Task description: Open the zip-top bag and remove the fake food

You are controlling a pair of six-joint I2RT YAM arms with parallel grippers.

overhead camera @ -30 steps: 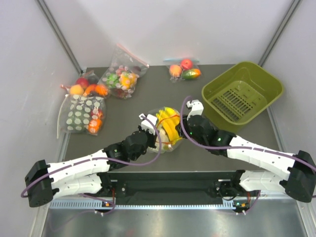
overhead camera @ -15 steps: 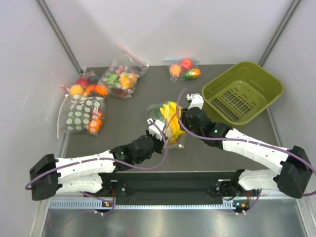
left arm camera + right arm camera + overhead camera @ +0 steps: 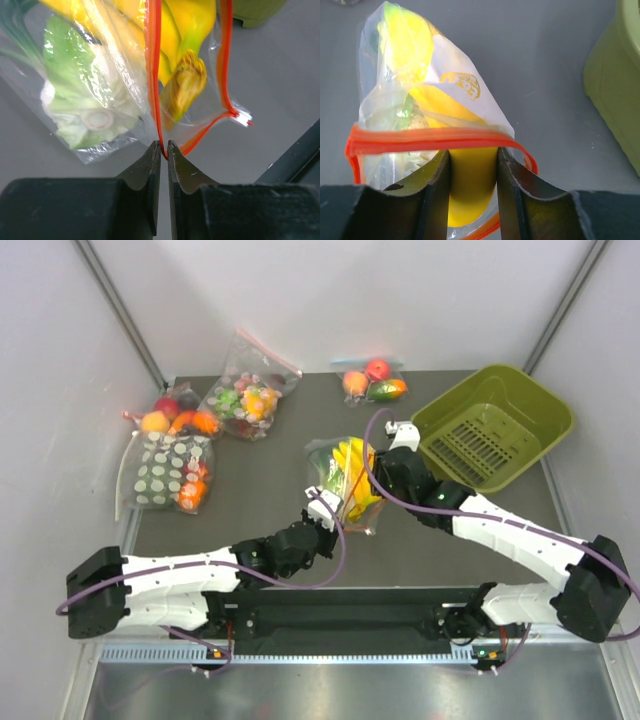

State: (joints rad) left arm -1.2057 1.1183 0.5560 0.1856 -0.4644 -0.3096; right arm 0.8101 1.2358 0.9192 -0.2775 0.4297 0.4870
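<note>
I see the clear bag [image 3: 335, 462] in the middle, over the table [image 3: 250, 495]. Its red zip [image 3: 152, 75] is partly open. Yellow bananas [image 3: 352, 475] and pale green lettuce [image 3: 75, 95] are inside. My right gripper [image 3: 472, 155] squeezes a banana. My left gripper [image 3: 164, 146] has the zip between its nearly closed tips; I can't tell if it grips. The table is dark grey and the walls [image 3: 330, 300] are white. I count three more bags [image 3: 165, 475] far left, one more at the back middle, one green basket [image 3: 500, 370] far right, and two arms.
</note>
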